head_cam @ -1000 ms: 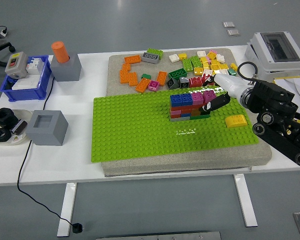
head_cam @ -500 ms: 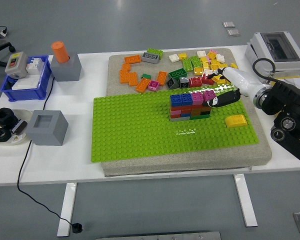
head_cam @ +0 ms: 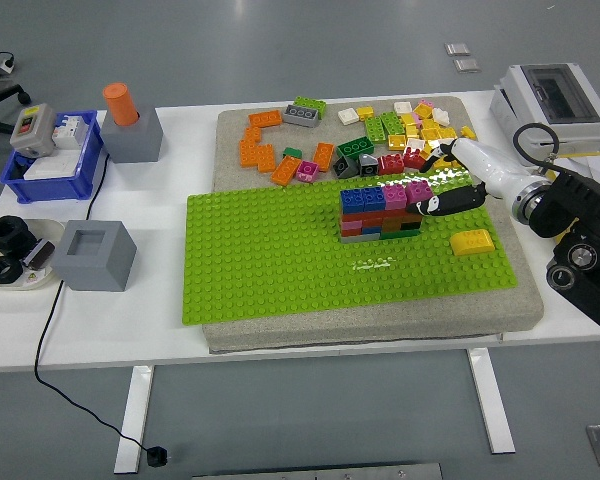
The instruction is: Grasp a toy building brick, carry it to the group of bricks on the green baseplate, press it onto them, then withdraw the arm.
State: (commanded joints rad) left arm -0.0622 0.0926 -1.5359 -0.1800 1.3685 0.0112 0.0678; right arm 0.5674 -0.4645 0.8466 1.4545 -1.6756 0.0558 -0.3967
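The green baseplate [head_cam: 270,260] lies on a grey mat. On its upper right stands the group of bricks [head_cam: 375,212]: blue, magenta and pink on top, red, green and grey beneath. My right hand [head_cam: 438,204], white with black fingers, reaches in from the right. Its fingers are stretched out, hold nothing, and their tips are at the group's right end, just below the pink brick [head_cam: 418,190]. A single yellow brick [head_cam: 473,242] sits on the plate below the hand. Loose bricks [head_cam: 400,135] lie on the mat behind the plate. The left arm is out of view.
Orange bricks [head_cam: 260,150] lie at the mat's back left. Left of the mat are a grey block [head_cam: 98,254], a blue bin [head_cam: 50,165], an orange cylinder [head_cam: 123,105] and a plate of black parts [head_cam: 15,255]. A grey electrical box [head_cam: 552,95] stands at the far right.
My right hand has pulled back to the right. Its fingers are still stretched out at the group's right end.
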